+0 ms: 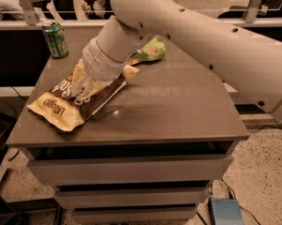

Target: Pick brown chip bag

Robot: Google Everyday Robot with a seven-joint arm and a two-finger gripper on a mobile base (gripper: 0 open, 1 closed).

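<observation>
The brown chip bag (61, 109) lies on the left part of the grey tabletop (178, 102), its cream-yellow "LATE JULY" end towards the front-left edge. Its dark brown middle runs up under my wrist. My gripper (83, 89) is closing on the bag's middle, and the white wrist and arm reach in from the upper right. The far end of the bag is partly hidden by the wrist.
A smaller green snack bag (151, 50) lies at the back of the table behind my arm. A green soda can (55, 39) stands at the back-left corner. Drawers sit below the tabletop. A blue box (225, 212) lies on the floor at the lower right.
</observation>
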